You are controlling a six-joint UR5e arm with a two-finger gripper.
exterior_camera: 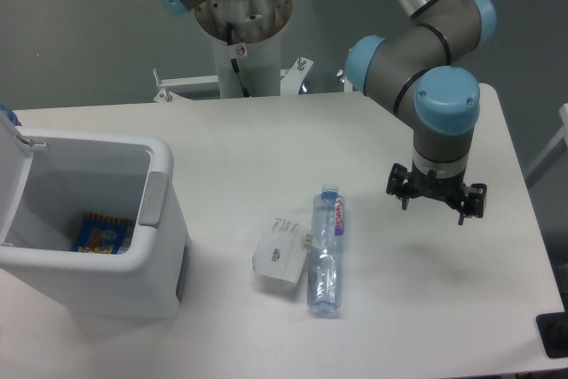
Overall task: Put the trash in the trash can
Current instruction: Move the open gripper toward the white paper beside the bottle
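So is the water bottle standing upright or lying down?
Lying down: the water bottle rests on its side on the table, cap pointing away from the camera.

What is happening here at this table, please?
A robot arm is clearing trash into a white bin. Its gripper hangs above the table, holding nothing. A plastic bottle and a paper packet lie side by side on the table, not yet picked up. The bin is open, with a colourful wrapper already inside.
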